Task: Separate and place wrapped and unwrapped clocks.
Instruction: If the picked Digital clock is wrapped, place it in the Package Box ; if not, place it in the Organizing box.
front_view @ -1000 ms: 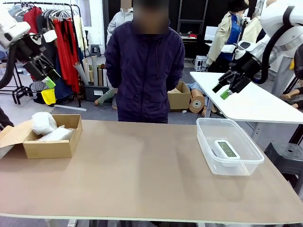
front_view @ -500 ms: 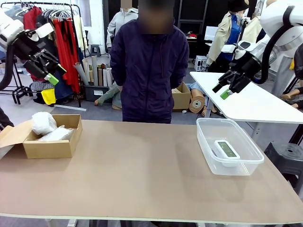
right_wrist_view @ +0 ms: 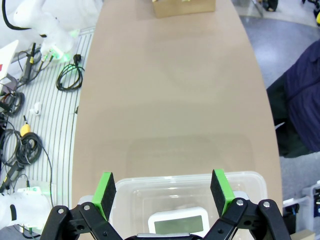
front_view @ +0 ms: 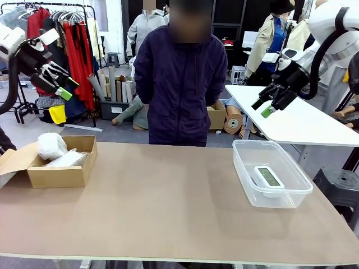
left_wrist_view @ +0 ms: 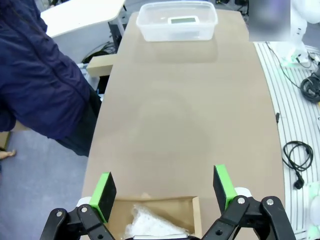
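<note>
front: level across table point(front_view: 168, 190) | wrists: high, looking down | shared: tabletop

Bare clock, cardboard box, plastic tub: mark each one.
bare clock point(front_view: 268, 177), front view, on its screen
cardboard box point(front_view: 56, 177), front view, on its near wall
plastic tub point(front_view: 245, 168), front view, on its left wall

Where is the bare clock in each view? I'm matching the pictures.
Front view: clock at right, inside the clear tub.
Left wrist view: clock at top centre, in the tub.
Right wrist view: clock at bottom centre, in the tub.
Shared landmark: the cardboard box.
</note>
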Robot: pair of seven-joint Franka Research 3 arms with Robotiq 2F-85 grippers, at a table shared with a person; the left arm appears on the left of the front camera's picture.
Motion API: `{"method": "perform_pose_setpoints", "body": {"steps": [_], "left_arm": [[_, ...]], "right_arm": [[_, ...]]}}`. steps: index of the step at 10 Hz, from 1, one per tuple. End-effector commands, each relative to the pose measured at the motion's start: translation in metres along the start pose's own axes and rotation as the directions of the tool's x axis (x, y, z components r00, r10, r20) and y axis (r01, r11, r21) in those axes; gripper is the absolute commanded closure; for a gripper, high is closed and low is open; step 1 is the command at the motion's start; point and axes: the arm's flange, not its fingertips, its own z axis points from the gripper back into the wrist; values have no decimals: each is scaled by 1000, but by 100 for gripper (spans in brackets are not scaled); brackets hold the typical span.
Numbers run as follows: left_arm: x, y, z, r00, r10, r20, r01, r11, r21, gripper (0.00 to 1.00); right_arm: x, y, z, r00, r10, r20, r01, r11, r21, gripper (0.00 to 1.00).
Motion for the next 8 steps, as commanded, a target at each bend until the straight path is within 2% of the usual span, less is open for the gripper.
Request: {"method": "perform_pose_setpoints", "body": {"steps": [1,8], "left_arm": [[2,0,0,1000,-19,1,19,1000,-3,0],[2,0,0,1000,-19,1,19,1000,-3,0]], "right_arm": [[1,2,0,1000,5,-18,-5,1000,0,0],[1,2,0,1000,5,-18,-5,1000,0,0]]}}
